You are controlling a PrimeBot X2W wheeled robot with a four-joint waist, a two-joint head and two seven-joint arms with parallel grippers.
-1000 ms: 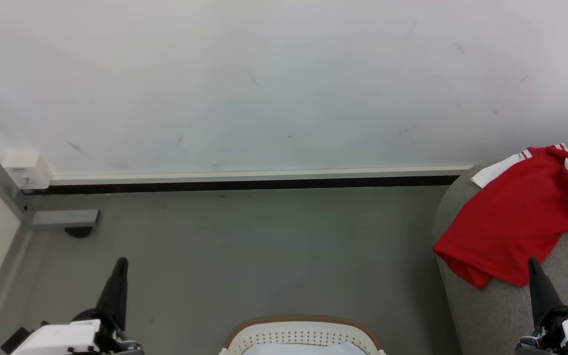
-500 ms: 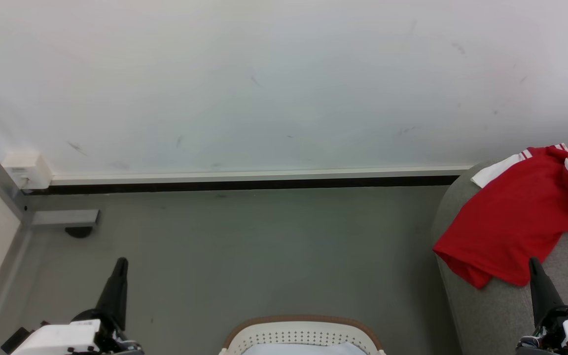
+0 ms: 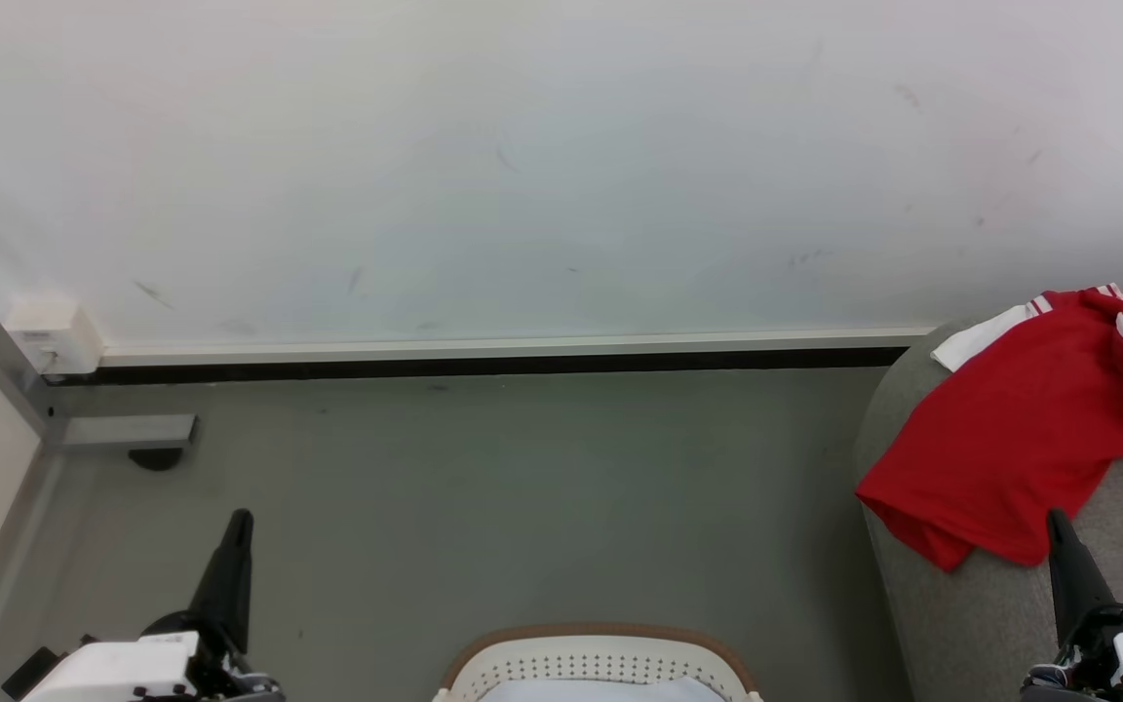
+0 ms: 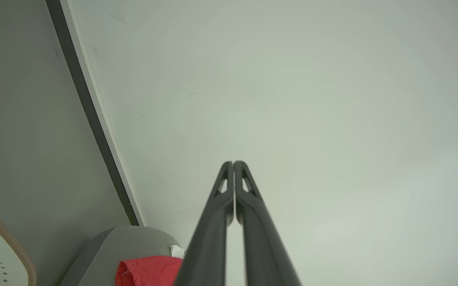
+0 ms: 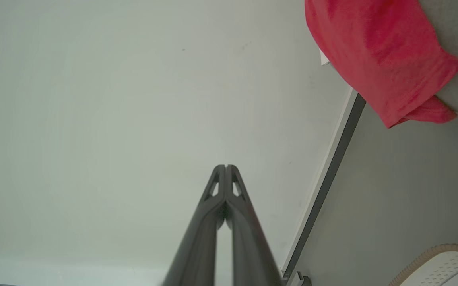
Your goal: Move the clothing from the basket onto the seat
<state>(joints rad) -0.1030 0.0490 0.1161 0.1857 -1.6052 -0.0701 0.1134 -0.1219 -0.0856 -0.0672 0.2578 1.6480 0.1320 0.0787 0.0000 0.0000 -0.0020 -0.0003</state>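
Red shirt [image 3: 1020, 439] is sprawled on the grey sofa [image 3: 990, 624] on the right. It runs from its near-left hem, which droops over the sofa's edge, toward the far right. The basket [image 3: 600, 663] sits near, centre. The left gripper [image 4: 233, 163] and right gripper [image 5: 226, 167] are both pinched closed, with nothing in them and touching nothing.

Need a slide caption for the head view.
Red clothing draped over the seat, basket at bottom centre, left gripper and right gripper shut, holding nothing.

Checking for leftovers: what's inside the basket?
A pale flat lining at the far end of the basket; no red there. The near part lies out of frame, so unconfirmed.
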